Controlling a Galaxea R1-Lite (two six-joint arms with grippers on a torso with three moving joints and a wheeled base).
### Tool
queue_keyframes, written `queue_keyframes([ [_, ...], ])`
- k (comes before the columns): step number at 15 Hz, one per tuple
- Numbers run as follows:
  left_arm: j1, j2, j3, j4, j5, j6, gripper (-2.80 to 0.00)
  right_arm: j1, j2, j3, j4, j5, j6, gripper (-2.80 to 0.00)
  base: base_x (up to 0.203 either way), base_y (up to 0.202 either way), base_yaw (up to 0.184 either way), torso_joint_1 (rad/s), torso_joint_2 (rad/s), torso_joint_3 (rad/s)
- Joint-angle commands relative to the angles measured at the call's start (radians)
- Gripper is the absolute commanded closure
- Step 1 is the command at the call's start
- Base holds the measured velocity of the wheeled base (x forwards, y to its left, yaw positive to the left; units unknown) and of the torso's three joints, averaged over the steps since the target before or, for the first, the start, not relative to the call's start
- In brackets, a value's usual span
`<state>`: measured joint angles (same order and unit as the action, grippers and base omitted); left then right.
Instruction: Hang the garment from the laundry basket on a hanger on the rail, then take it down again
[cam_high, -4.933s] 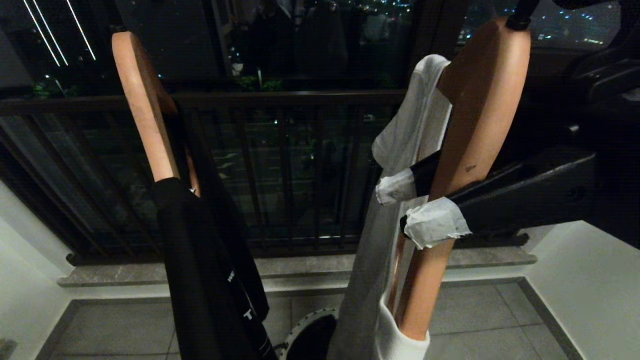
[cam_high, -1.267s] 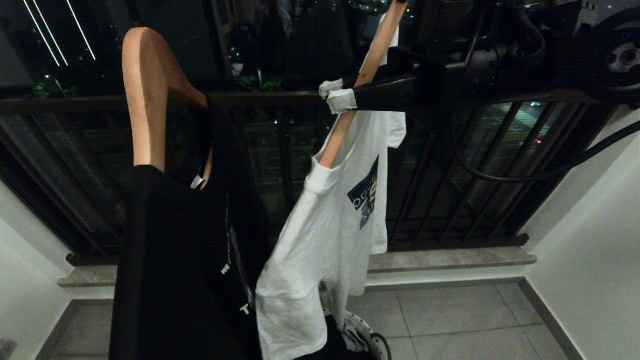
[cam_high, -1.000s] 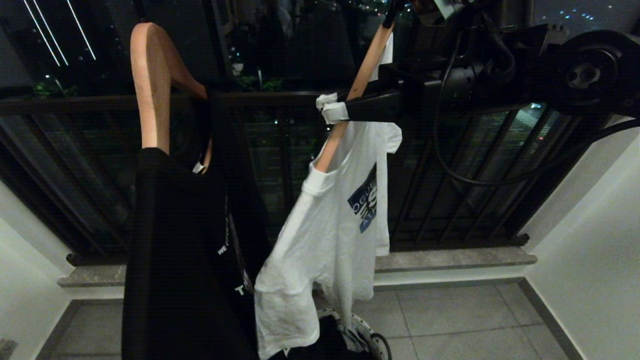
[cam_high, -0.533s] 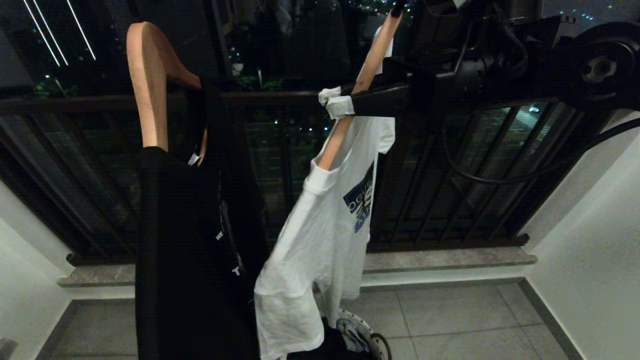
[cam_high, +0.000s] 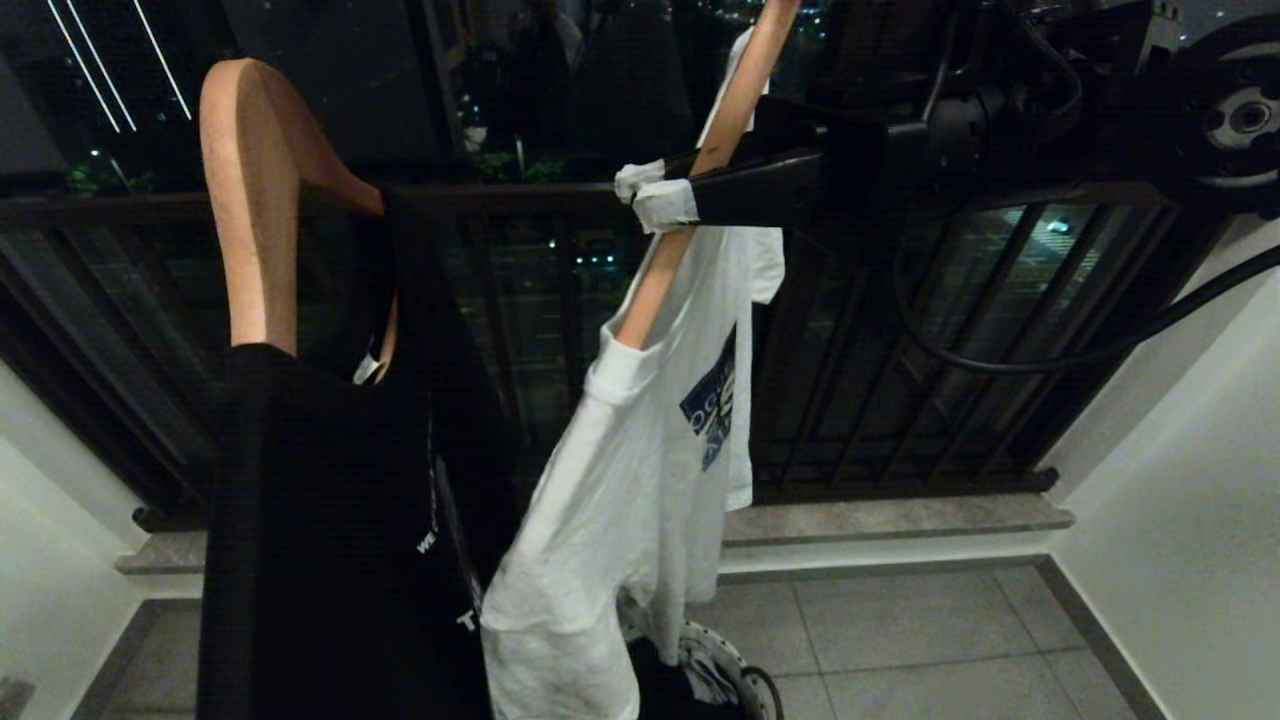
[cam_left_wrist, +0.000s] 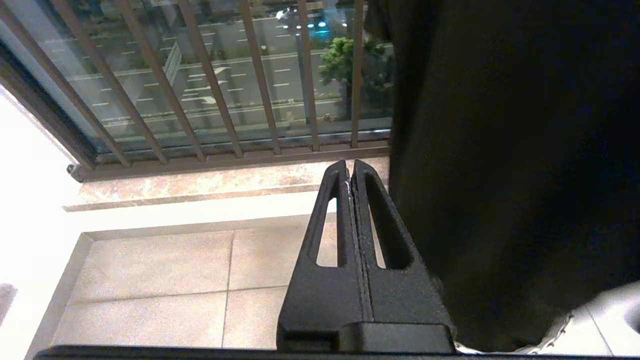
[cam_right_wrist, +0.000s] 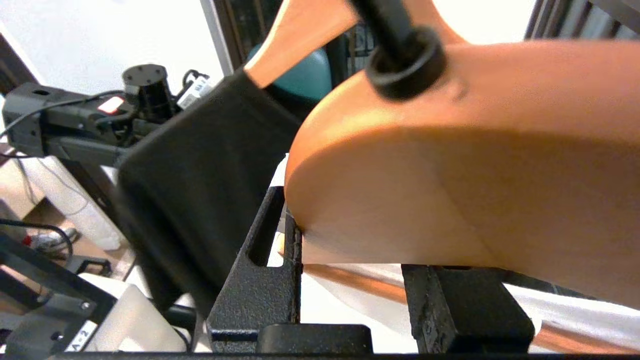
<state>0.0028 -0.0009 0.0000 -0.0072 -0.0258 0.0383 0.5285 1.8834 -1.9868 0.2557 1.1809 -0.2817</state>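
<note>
My right gripper (cam_high: 652, 195) pinching wooden hanger (cam_high: 690, 180) across its arm, white T-shirt (cam_high: 640, 470) draped below. Hanger long axis steeply tilted, hook end up past frame top; rail not visible. Laundry basket (cam_high: 735, 680) on floor beneath. Left gripper (cam_left_wrist: 350, 172) pressed together, parked low, farther.

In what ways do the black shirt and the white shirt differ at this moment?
The black shirt is dark with small white lettering; the white shirt is pale with a blue print. The black shirt's hanger has no hand on it, while the white shirt's hanger is gripped by the right hand. The black shirt is to the left, the white shirt to the right. Both hang on wooden hangers before the window bars.
</note>
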Motion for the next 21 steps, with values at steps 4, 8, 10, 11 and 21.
queue_keyframes([
  [4,0.0,-0.001,0.003,0.0,0.0,0.0,0.0,0.015,-0.007,-0.001,-0.007,0.003,-0.001,0.0,0.0,0.0,0.0,0.0,0.0,0.0],
  [8,0.0,-0.001,0.003,0.0,0.0,0.0,0.0,0.027,-0.018,-0.001,-0.01,0.003,-0.001,0.0,0.0,0.0,0.0,0.0,0.0,0.0],
  [10,0.0,-0.001,0.003,0.0,0.0,-0.001,0.0,0.027,-0.018,-0.001,-0.01,0.003,-0.001,0.0,0.0,0.0,0.0,0.0,0.0,0.0],
  [11,0.0,-0.001,0.002,-0.001,0.0,0.0,0.0,0.027,-0.018,-0.001,-0.01,0.002,-0.001,0.0,0.0,0.0,0.0,0.0,0.0,0.0],
  [21,0.0,-0.001,0.003,0.0,0.0,0.0,0.0,0.01,0.027,-0.001,-0.023,0.014,0.001,0.0,0.0,0.0,0.0,0.0,0.0,0.0],
])
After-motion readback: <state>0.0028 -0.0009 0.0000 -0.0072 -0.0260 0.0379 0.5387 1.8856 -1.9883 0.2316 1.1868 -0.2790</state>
